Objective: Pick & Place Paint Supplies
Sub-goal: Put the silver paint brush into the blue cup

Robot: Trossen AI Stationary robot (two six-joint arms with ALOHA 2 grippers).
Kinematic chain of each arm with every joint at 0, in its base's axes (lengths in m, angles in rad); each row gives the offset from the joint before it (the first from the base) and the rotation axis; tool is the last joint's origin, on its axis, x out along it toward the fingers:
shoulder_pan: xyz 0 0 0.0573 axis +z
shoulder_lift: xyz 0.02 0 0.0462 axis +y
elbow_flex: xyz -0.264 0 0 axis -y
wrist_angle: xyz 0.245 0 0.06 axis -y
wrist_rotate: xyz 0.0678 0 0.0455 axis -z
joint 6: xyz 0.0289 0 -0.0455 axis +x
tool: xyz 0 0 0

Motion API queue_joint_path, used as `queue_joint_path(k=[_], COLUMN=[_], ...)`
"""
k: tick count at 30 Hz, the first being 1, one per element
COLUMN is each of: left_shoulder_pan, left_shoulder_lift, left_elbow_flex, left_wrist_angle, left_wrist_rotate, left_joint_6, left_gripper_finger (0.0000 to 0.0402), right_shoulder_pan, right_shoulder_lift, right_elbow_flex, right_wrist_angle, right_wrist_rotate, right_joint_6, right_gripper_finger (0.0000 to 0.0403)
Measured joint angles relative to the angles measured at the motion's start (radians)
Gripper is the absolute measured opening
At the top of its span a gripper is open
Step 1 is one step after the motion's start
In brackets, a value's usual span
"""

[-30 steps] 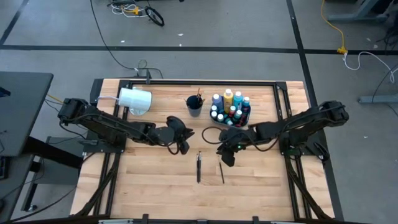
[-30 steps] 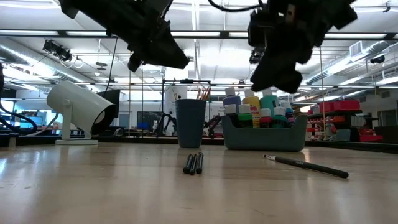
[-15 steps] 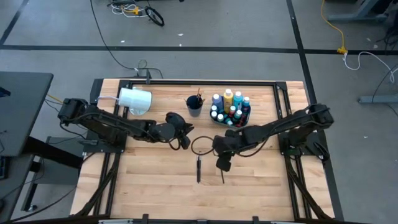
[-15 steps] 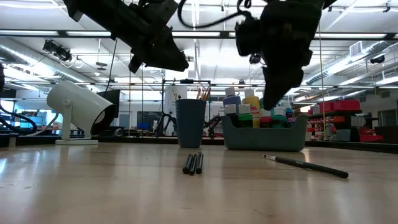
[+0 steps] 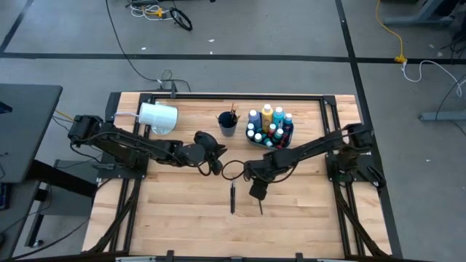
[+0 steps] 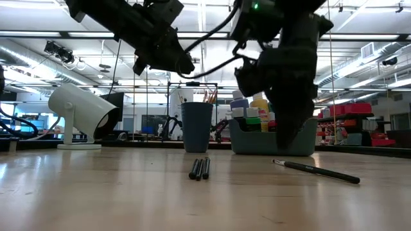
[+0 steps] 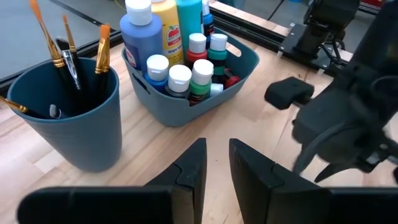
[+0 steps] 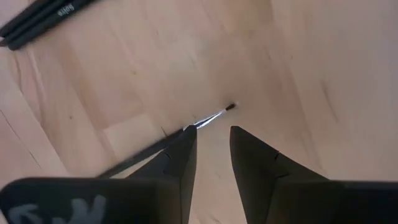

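Note:
A thin dark paintbrush (image 5: 260,202) lies alone on the wooden table, right of a bundle of dark brushes (image 5: 232,198). My right gripper (image 5: 255,193) points steeply down just above the single brush's bristle end (image 8: 208,118). Its fingers are a little apart with nothing between them and stand clear of the wood. My left gripper (image 5: 215,167) hovers above the table's middle, narrowly open and holding nothing. It faces a blue cup (image 7: 68,118) of orange-bristled brushes and a blue bin (image 7: 186,109) of white-capped paint bottles.
A large white cylinder (image 5: 158,116) lies at the far left. The cup (image 5: 227,124) and the bin (image 5: 285,138) stand side by side near the far edge. A black cable loop (image 5: 233,171) hangs between the two grippers. Bare wood stretches along the near side.
My right gripper has come down over the single brush. It has tipped from slanting to pointing steeply down. The brushes have not moved.

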Motion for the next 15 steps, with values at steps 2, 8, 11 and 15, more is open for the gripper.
queue_joint_path(k=[2,8,11,15], left_shoulder_pan=[0.000,0.000,0.000,0.000], left_shoulder_lift=[0.000,0.000,0.000,0.000], left_elbow_flex=[0.000,0.000,0.000,0.000], left_wrist_angle=[0.000,0.001,0.001,0.002], left_wrist_rotate=[0.000,0.001,0.001,0.000], left_joint_6=[0.000,0.000,0.000,0.000], left_gripper_finger=[0.0077,0.0077,0.0077,0.0077], right_shoulder_pan=[-0.004,-0.017,-0.024,-0.032], right_shoulder_lift=[0.020,0.061,0.065,0.063], right_elbow_flex=[0.000,0.000,0.000,0.000], right_wrist_angle=[0.005,0.042,0.060,0.062], right_wrist_rotate=[-0.018,-0.024,-0.037,-0.039], right_joint_6=[0.005,0.000,-0.002,-0.008], right_gripper_finger=[0.0098,0.0098,0.0098,0.0098])
